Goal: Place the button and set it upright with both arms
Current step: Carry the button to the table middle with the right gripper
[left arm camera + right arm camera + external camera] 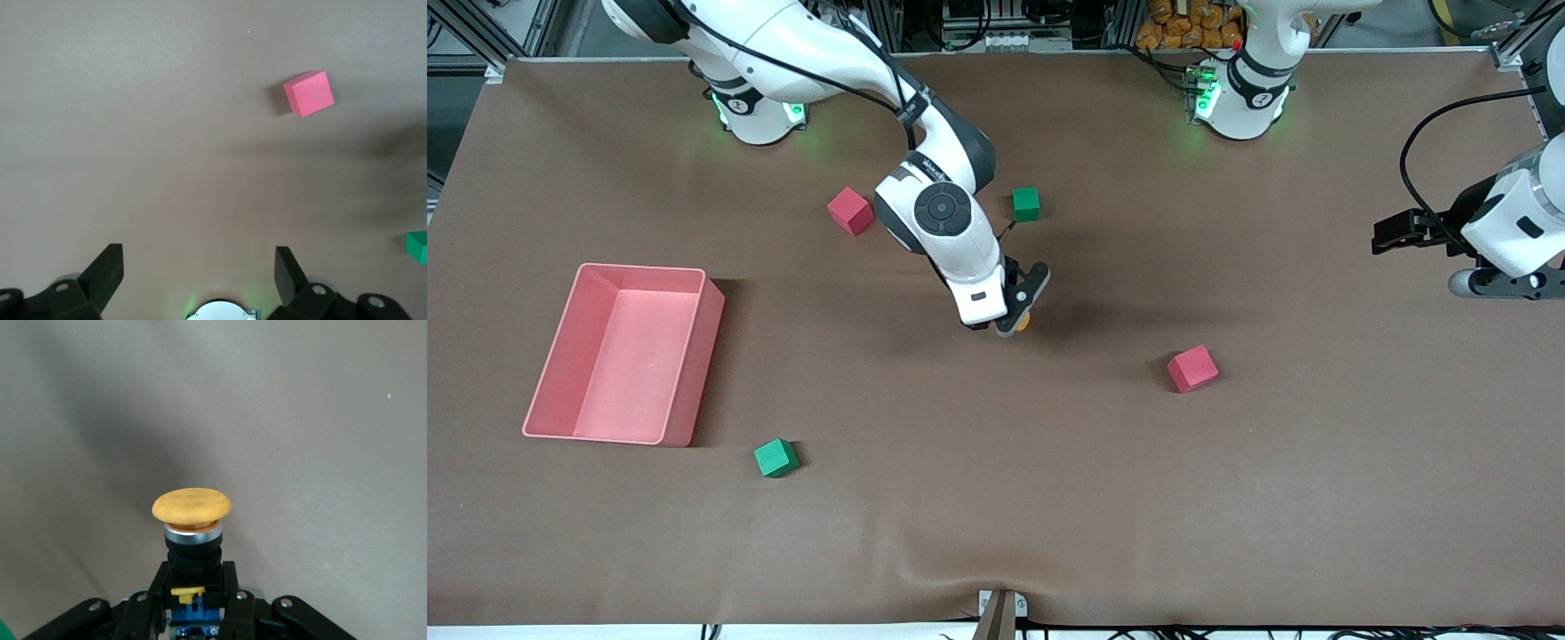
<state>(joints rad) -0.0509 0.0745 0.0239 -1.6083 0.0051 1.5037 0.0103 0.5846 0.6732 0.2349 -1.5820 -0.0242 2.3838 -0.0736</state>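
Observation:
The button (191, 506) has a round orange cap on a black and blue body, and its body is clamped in my right gripper (195, 587), which is shut on it. The cap points away from the hand, toward the brown table. In the front view the right gripper (1016, 316) hangs low over the middle of the table, with only a sliver of the orange button (1024, 322) showing under its fingers. My left gripper (1383, 236) waits at the left arm's end of the table. In the left wrist view the left gripper (197, 260) stands open with nothing between its fingers.
A pink bin (560, 356) stands toward the right arm's end. One red cube (850, 211) and one green cube (1026, 204) lie near the right arm's hand. Another red cube (1192, 368) and another green cube (775, 458) lie nearer the front camera.

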